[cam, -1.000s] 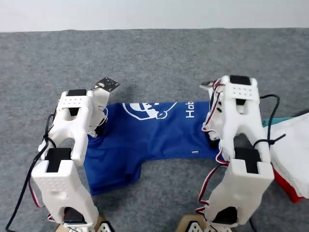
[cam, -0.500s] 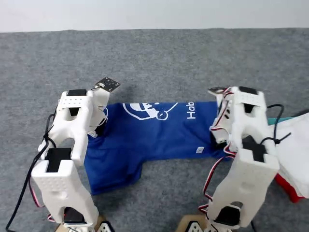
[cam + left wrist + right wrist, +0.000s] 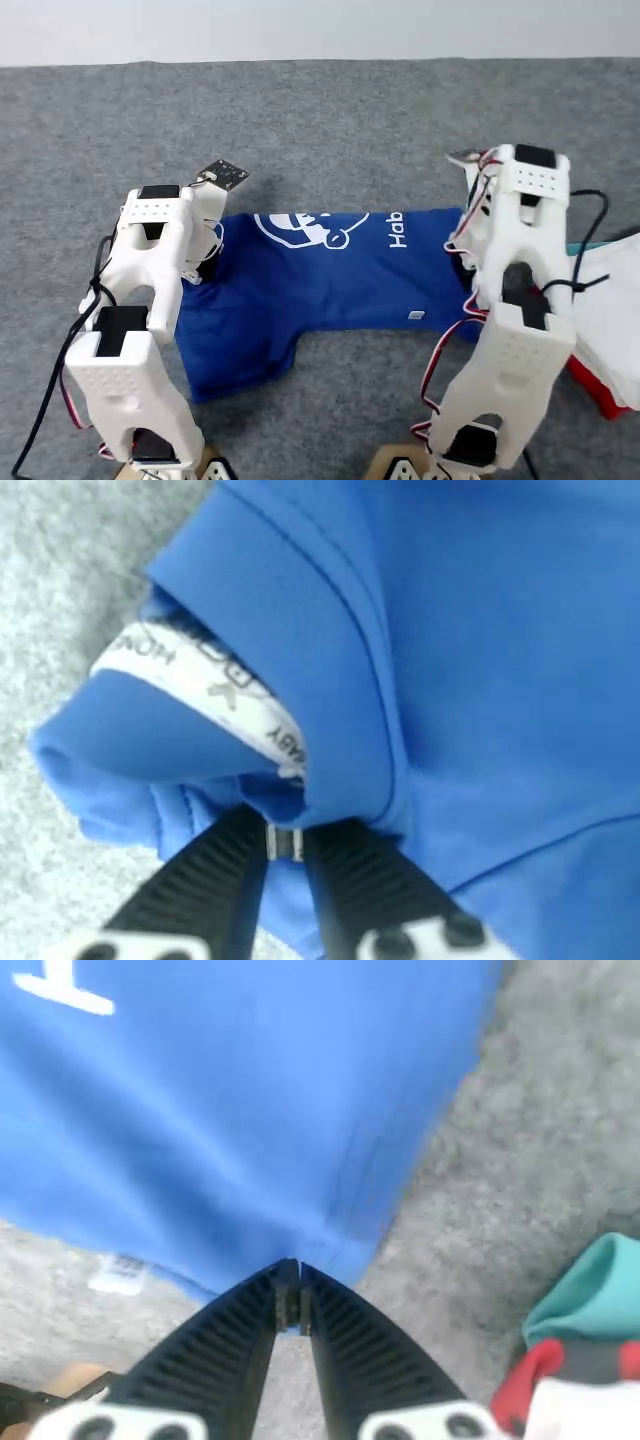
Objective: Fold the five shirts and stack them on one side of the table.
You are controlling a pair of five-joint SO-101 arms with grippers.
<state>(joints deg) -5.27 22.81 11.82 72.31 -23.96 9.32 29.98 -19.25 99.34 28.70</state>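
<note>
Mostly, the high view hides both grips: the left arm and the right arm stand over the two ends of the blue shirt, which lies spread across the middle of the grey table cover. The wrist views settle it. The left gripper is pinched tight on a bunched fold of the shirt by the collar label, and the right gripper is clamped on the shirt's opposite edge. A pile of white, red and teal shirts lies at the table's right side, cut off by the frame edge. Compared with a second ago, the right arm has swung outward toward that pile, drawing the shirt's edge with it so the cloth lies wider; the left arm has kept its place.
</note>
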